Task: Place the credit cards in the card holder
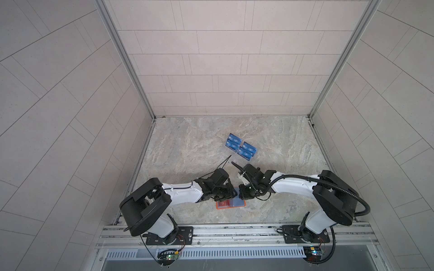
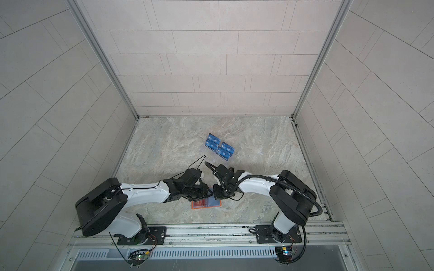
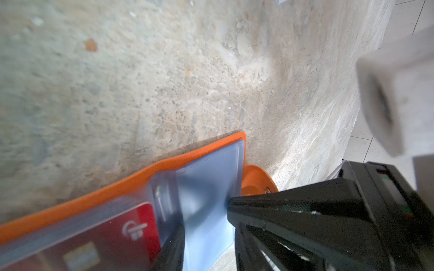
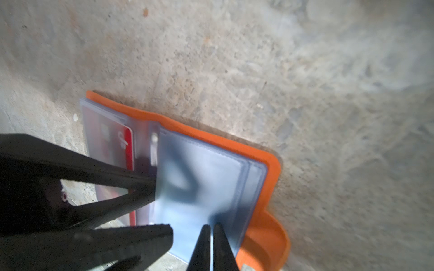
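An orange card holder [image 1: 231, 206] lies open on the marble-patterned table [image 1: 187, 145], near its front edge, between the 2 robot arms. Both top views show the arms bent inward, so that their grippers meet above the holder.

A red card [image 3: 112, 232] sits inside a clear pocket on the holder's left half. On the right half, a clear sleeve [image 4: 206, 178] is lifted off the stack of sleeves below it. The holder's snap tab [image 4: 270, 237] sticks out past that side and lies on the table.

The right gripper [image 4: 211, 246] has its jaws closed, pinching the free edge of the lifted sleeve. The left gripper [image 4: 162, 208] has its jaws partly apart. One finger shows as a dark shape through the sleeve and the other is in front of it, so the sleeve passes between them without being clamped.

Farther back on the table, well apart from the holder, 4 blue cards [image 1: 240, 147] with white lettering sit grouped in 2 pairs.
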### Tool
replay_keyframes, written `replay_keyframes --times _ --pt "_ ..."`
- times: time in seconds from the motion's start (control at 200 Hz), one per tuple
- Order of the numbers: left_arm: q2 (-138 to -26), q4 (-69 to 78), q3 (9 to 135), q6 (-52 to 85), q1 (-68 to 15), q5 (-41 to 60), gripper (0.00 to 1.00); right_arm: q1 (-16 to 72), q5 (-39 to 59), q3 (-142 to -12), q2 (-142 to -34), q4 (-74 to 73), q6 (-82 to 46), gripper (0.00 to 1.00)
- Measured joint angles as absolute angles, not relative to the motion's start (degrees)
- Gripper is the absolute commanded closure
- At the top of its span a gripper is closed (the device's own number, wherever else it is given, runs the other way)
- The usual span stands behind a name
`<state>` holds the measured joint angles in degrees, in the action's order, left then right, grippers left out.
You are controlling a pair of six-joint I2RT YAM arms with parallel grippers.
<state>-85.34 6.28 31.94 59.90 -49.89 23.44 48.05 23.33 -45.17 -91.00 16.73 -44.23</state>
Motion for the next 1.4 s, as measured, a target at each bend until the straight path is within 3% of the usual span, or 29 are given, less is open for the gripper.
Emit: replay_keyframes --times 0.676,0.906,1.251,1.402 --pt "-85.9 20.1 26.1 65.0 -48.9 26.5 0.65 48.0 23.3 -45.2 -91.0 16.6 -44.2 0.9" --pt "-87.4 23.6 25.1 66.2 -48.6 26.6 0.72 48.0 22.8 -45.4 -90.7 17.0 -44.2 0.9" --pt "-87.4 23.8 23.8 66.1 -48.5 25.4 1.0 47.5 20.8 -45.3 -88.1 17.3 -44.4 0.9" --pt "-87.2 24.9 23.0 66.0 -48.2 25.4 1.0 46.6 20.7 -44.3 -87.4 16.7 -45.0 0.91"
